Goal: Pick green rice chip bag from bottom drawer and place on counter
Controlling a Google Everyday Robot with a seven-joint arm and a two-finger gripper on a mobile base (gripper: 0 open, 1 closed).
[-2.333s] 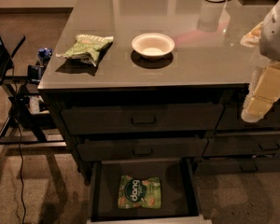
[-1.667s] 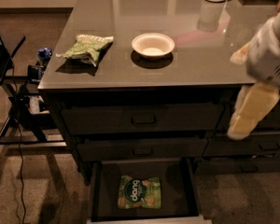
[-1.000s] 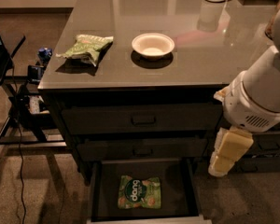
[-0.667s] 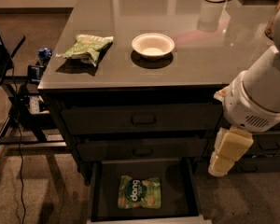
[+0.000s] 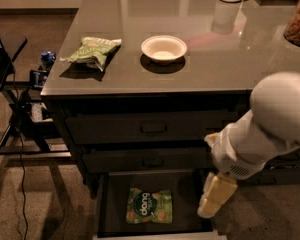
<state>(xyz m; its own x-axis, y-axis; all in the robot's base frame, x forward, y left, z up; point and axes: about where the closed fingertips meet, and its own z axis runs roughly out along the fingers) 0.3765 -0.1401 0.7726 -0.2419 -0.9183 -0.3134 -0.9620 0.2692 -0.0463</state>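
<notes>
While nothing from the drawers has yet been set on the large glossy grey table (image 5: 215, 64), where a pale olive wrinkled bag (image 5: 92, 51) and a small cream bowl (image 5: 163, 48) are seen, the task is judged barely begun. The wide dark-grey bottom drawer (image 5: 185, 194) is open; grasping, lifting and placing are left. The cream-coloured tool (image 5: 213, 200) is held over the drawer's right edge, near the light green glossy chip bag (image 5: 149, 205), which lies flat and untouched on the drawer floor. The tool is spread wide; the drawer's front is cut off.
</notes>
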